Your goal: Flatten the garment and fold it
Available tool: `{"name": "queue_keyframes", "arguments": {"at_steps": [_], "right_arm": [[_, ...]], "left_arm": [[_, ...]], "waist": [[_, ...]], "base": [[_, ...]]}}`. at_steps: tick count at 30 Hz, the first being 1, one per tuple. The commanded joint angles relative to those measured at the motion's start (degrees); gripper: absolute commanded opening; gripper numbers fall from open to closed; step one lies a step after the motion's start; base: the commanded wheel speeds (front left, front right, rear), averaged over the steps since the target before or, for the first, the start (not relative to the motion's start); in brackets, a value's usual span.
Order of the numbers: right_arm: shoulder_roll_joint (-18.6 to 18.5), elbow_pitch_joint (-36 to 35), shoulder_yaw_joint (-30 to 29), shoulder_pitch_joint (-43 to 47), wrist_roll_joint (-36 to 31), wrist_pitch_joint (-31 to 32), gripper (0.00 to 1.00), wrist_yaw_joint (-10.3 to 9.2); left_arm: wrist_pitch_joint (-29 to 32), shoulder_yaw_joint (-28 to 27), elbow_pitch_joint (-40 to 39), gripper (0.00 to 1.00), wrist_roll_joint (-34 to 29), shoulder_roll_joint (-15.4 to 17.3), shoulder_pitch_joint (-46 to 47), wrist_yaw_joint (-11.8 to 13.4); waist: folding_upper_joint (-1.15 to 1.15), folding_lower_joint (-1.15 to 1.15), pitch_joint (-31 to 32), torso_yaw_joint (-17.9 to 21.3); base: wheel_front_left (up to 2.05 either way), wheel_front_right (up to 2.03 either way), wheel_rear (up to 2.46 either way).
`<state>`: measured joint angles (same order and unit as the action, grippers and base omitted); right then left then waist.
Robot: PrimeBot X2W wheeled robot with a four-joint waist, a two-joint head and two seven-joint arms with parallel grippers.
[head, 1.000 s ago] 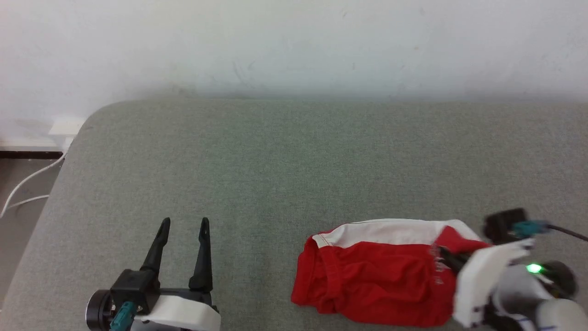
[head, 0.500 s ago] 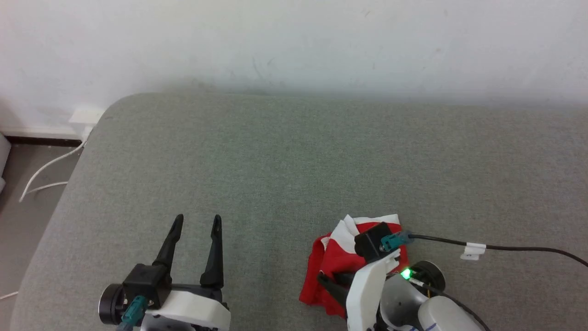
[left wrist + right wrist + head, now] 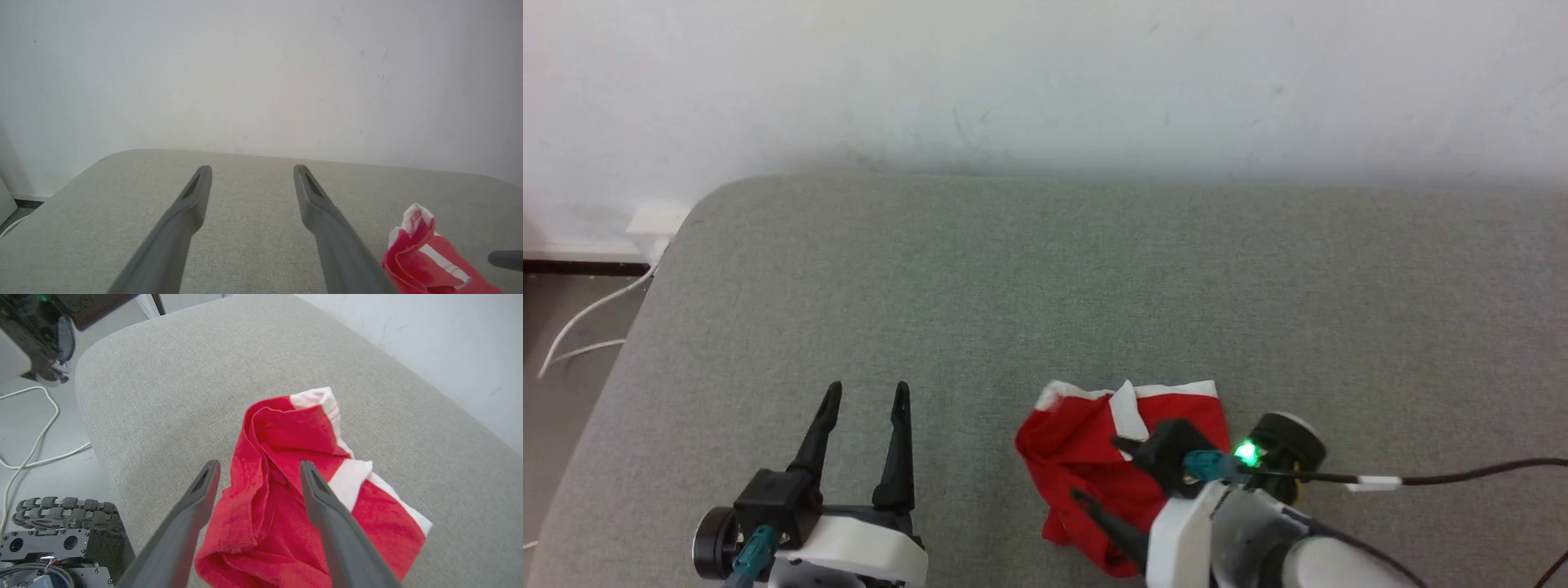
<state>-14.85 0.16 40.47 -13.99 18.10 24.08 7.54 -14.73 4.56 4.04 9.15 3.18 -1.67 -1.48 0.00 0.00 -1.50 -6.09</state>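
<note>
- The garment (image 3: 1066,445), spread wide at lower right a second ago, now lies doubled in a narrower heap at lower centre.
- The right gripper (image 3: 1097,468), then clamped on its edge, now stands over it, fingers apart, apparently free of the cloth.

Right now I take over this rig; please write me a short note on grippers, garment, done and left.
Left gripper: open, empty, over bare grey cushion, left of the garment.
Right gripper: open, hovering above the garment, gripping nothing.
Garment: red shorts near the cushion's front edge, bunched and creased.
Done: seems folded over once, loosely.
Left: flatten, tidy the fold.
</note>
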Motion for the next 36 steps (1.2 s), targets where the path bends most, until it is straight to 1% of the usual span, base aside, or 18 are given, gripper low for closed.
{"name": "queue_keyframes", "arguments": {"at_steps": [1,3,5,10,14,17,20,24,26,27,31,36], "right_arm": [[-0.5,-1.3,-0.7,0.3,-0.2,-0.4,1.00,-0.05],[-1.1,-4.1,-3.6,2.1,-0.8,-2.1,1.00,-0.05],[-0.3,-6.5,-8.4,4.9,-1.4,-5.1,1.00,-0.05],[4.9,-9.4,-23.9,12.9,-3.0,-15.1,1.00,-0.05],[7.8,-9.6,-34.2,17.4,-3.2,-20.8,1.00,-0.05],[9.1,-9.6,-40.1,19.7,-3.0,-22.7,1.00,-0.05],[9.8,-8.8,-45.7,21.1,-2.4,-22.8,1.00,-0.05],[9.8,-5.2,-52.2,21.7,0.4,-19.9,1.00,-0.05],[9.5,-1.6,-54.1,21.6,3.6,-15.3,1.00,-0.05],[9.3,0.3,-54.4,21.5,5.7,-12.1,1.00,-0.05],[8.1,6.3,-53.4,19.8,15.2,0.7,1.00,-0.05],[10.4,11.3,-50.5,16.4,27.5,14.9,1.00,-0.05]], "left_arm": [[-0.3,-0.3,0.2,1.00,-0.1,-0.2,0.2,-0.2],[-0.3,-0.5,0.2,1.00,-0.2,-0.2,0.0,-0.1],[-0.3,-0.8,0.2,1.00,-0.3,-0.2,-0.3,0.0],[-0.3,-1.3,0.1,1.00,-0.6,-0.3,-0.6,0.2],[-0.3,-2.0,0.1,1.00,-0.6,-0.3,-0.7,0.4],[-0.3,-2.8,0.1,1.00,-0.5,-0.3,-0.9,0.7],[-0.3,-3.5,-0.1,1.00,-0.3,-0.3,-0.8,1.1],[-0.3,-4.2,-0.5,1.00,0.1,-0.3,-0.1,1.2],[-0.3,-4.5,-0.5,1.00,0.3,-0.3,0.2,0.9],[-0.3,-4.5,-0.6,1.00,0.3,-0.3,0.5,0.8],[-0.3,-4.2,-0.4,1.00,0.3,-0.3,1.3,0.2],[-0.3,-3.2,0.0,1.00,0.7,-0.3,2.1,0.2]], "waist": [[0.00,0.00,0.6,0.6],[0.00,0.00,1.0,1.1],[0.00,0.00,1.3,1.6],[0.00,0.00,1.7,2.5],[0.00,0.00,1.7,3.1],[0.00,0.00,1.6,3.4],[0.00,0.00,1.1,3.4],[0.00,0.00,0.0,2.7],[0.00,0.00,-0.5,2.3],[0.00,0.00,-0.9,2.0],[0.00,0.00,-1.7,0.7],[0.00,0.00,-2.6,-0.8]], "base": [[0.00,0.00,0.00],[0.00,0.00,0.00],[0.00,0.00,0.00],[0.00,0.00,0.00],[0.00,0.00,0.00],[0.00,0.00,0.00],[0.00,0.00,0.00],[0.00,0.00,0.00],[0.00,0.00,0.00],[0.00,0.00,0.00],[0.00,0.00,0.00],[0.00,0.00,0.00]]}}
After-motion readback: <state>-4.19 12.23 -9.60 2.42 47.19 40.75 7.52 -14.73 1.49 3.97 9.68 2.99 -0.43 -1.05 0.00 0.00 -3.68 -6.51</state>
